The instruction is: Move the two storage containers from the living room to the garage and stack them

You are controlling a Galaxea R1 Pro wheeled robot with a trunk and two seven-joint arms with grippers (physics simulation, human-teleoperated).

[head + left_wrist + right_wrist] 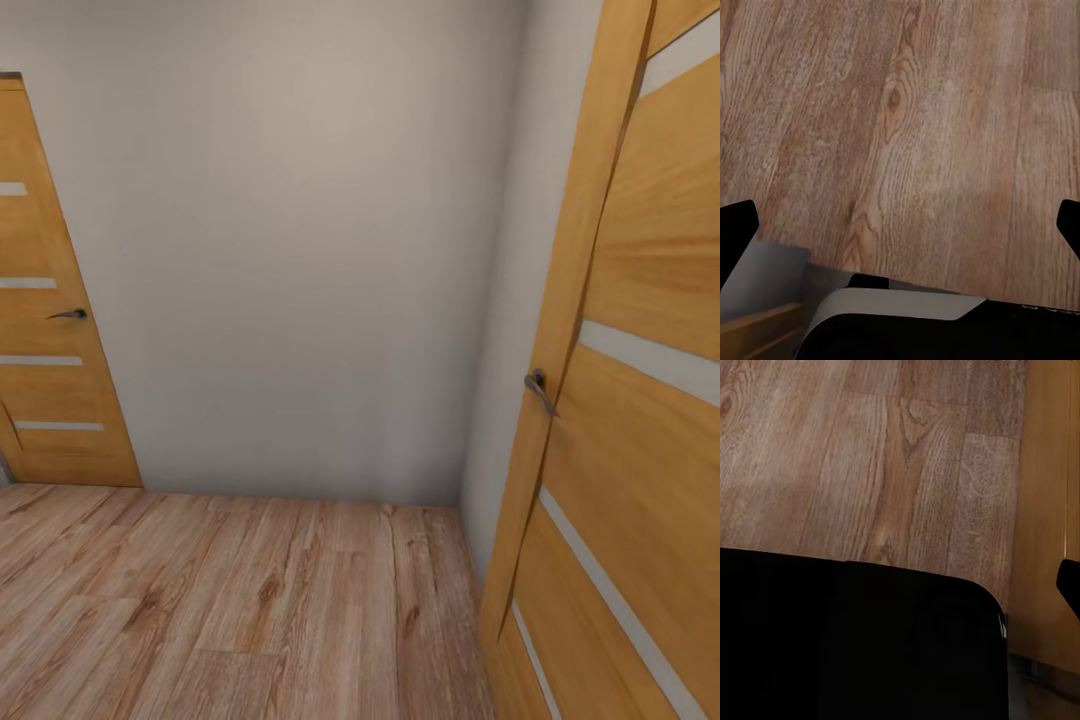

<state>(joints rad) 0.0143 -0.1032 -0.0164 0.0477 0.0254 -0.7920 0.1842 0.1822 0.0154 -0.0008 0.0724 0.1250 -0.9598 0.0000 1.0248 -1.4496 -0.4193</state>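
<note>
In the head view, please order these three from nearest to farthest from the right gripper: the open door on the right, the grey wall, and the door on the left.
1. Open door on the right: nearest, at the robot's right side and close by in the right wrist view.
2. Grey wall: straight ahead, beyond the wood floor.
3. Door on the left: probably farthest, at the far left.

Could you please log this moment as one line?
phase: in transit | scene: wood plank floor, plain wall, two wooden doors | left fingers apart
</note>
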